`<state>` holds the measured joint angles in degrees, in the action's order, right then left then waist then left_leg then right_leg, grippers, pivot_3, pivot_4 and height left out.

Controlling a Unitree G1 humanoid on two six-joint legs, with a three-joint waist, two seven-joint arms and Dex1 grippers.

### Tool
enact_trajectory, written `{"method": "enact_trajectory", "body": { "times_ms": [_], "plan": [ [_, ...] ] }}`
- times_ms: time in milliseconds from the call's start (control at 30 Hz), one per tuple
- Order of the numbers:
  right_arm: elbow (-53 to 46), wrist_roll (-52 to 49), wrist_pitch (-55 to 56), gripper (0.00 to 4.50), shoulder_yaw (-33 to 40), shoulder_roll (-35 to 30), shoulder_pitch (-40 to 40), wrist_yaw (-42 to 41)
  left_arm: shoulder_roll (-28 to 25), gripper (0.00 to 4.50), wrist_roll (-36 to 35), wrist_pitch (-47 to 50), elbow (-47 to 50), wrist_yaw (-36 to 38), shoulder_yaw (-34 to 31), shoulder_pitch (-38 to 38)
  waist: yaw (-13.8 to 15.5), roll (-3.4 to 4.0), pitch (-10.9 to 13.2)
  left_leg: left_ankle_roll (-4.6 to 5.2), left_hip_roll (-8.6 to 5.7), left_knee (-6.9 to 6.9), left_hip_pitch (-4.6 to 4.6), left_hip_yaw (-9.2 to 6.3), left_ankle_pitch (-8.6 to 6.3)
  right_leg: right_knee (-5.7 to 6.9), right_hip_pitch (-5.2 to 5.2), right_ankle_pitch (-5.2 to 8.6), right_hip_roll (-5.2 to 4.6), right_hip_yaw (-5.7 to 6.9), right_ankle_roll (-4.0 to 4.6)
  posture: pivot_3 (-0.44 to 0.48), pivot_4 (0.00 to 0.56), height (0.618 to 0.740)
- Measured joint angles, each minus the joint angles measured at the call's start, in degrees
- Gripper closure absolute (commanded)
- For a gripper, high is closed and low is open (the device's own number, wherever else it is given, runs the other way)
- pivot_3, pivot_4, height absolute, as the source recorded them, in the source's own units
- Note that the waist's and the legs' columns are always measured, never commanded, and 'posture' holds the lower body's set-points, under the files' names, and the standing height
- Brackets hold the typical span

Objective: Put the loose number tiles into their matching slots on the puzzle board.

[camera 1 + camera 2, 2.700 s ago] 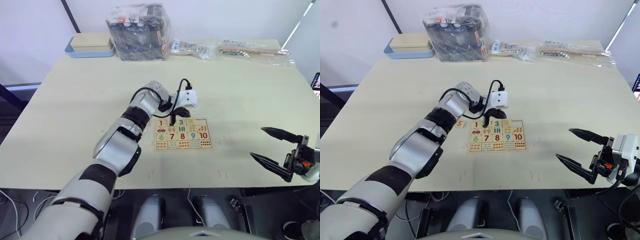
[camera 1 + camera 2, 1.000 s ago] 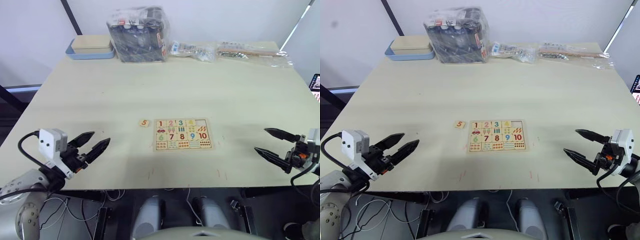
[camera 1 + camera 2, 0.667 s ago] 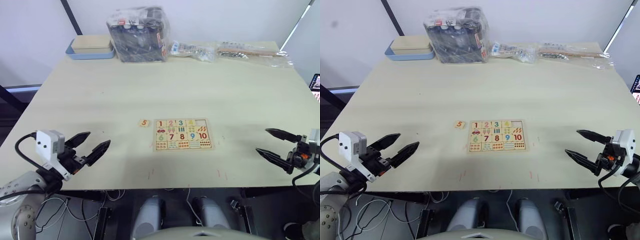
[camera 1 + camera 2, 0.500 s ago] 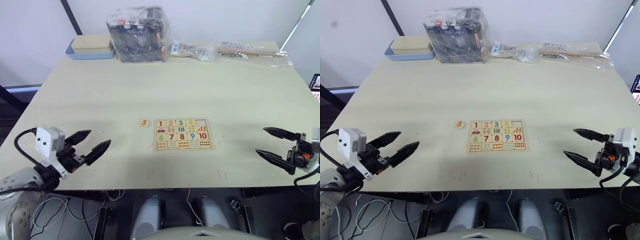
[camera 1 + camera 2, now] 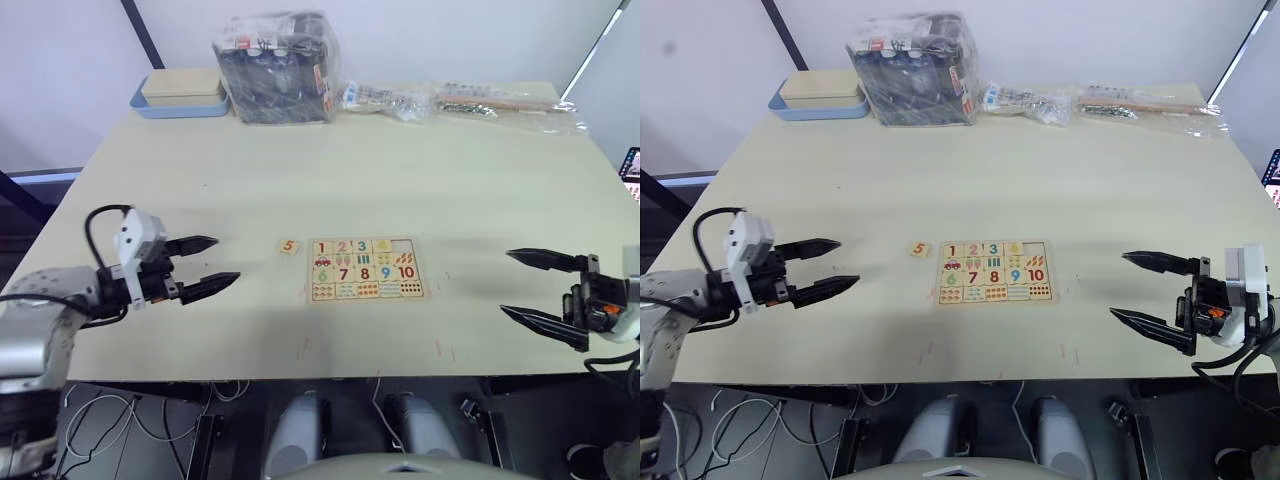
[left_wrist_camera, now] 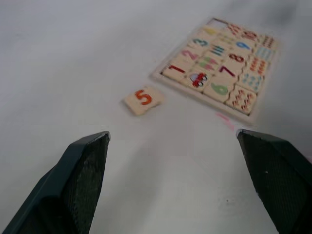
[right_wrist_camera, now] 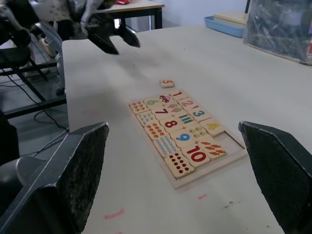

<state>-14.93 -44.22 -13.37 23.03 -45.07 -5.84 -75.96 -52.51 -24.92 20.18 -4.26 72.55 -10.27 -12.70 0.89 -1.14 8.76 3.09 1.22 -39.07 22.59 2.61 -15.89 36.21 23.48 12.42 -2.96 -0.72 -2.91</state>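
Nine number tiles sit seated on the puzzle board (image 5: 366, 268), I've only the 5 tile (image 5: 288, 245) left loose just beside it, far-corner slot (image 7: 233, 137) empty, left gripper (image 5: 212, 263) and right gripper (image 5: 540, 292) both spread wide, holding nothing.

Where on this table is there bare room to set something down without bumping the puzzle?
Bare table lies between the puzzle board and the back-edge clutter, and right of the board. Tighter on its left, where the 5 tile lies. Crowded at the back: wrapped box, blue-rimmed tray.
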Motion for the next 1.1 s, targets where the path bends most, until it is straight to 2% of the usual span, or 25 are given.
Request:
{"method": "enact_trajectory", "body": {
  "times_ms": [267, 500, 667, 833, 900, 967, 1100],
  "plan": [
    [-0.73, -0.13, -0.10, 0.00, 0.83, -0.10, -1.21, 0.01, 4.12, 0.09, 8.38, -13.09, -21.52, 9.47, 11.19, -17.44, 0.01, -0.03, 0.00, 0.01, -0.03, -0.03, 0.03, 0.02, 0.00, 0.00, 0.00, -0.03, 0.09, -0.02, -0.06, 0.000, 0.150, 0.740],
    [-2.08, -0.42, 0.24, 0.00, 1.78, -0.07, -2.35, -0.76, 9.85, 0.09, 16.67, -26.51, -43.99, 13.92, 16.35, -31.93, 0.00, -0.07, -0.01, 0.04, -0.07, -0.09, 0.12, 0.06, -0.01, -0.02, -0.01, -0.15, 0.13, -0.02, -0.27, 0.000, 0.150, 0.740],
    [-3.20, -0.51, 0.29, 0.00, 2.72, 0.02, -3.82, -0.64, 13.37, 0.09, 21.24, -33.67, -55.44, 13.65, 17.84, -37.35, -0.05, -0.10, 0.00, 0.09, -0.05, -0.11, 0.16, -0.04, -0.04, -0.05, 0.00, -0.16, 0.13, -0.01, -0.28, 0.000, 0.150, 0.740],
    [-4.90, -0.56, 0.32, 0.00, 2.99, 0.46, -5.40, 0.21, 15.40, 0.09, 25.40, -38.34, -62.20, 11.24, 18.57, -40.28, -0.05, -0.10, 0.00, 0.10, -0.03, -0.14, 0.16, -0.05, -0.05, -0.04, 0.01, -0.18, 0.12, -0.03, -0.32, 0.000, 0.150, 0.740],
    [-5.30, -0.56, 0.32, 0.00, 3.18, 0.47, -5.95, 0.38, 15.84, 0.57, 25.97, -39.25, -63.06, 10.90, 18.56, -40.89, -0.03, -0.10, 0.00, 0.10, -0.02, -0.15, 0.16, -0.06, -0.05, -0.03, 0.00, -0.19, 0.12, -0.03, -0.33, 0.000, 0.150, 0.740],
    [-5.74, -0.57, 0.33, 0.00, 3.79, 0.50, -6.72, 0.69, 16.10, 1.45, 26.23, -40.04, -63.86, 10.93, 18.50, -41.11, 0.00, -0.10, 0.00, 0.10, -0.02, -0.15, 0.16, -0.06, -0.05, -0.03, 0.00, -0.19, 0.11, -0.03, -0.33, 0.000, 0.150, 0.740],
    [-6.60, -0.58, 0.38, 0.00, 4.76, 0.71, -7.88, 1.31, 16.10, 1.45, 26.52, -40.75, -64.02, 11.07, 18.08, -41.10, -0.05, -0.10, -0.01, 0.10, -0.01, -0.15, 0.15, -0.07, -0.05, -0.01, 0.00, -0.19, 0.11, -0.03, -0.33, 0.000, 0.150, 0.740]
  ]
}}
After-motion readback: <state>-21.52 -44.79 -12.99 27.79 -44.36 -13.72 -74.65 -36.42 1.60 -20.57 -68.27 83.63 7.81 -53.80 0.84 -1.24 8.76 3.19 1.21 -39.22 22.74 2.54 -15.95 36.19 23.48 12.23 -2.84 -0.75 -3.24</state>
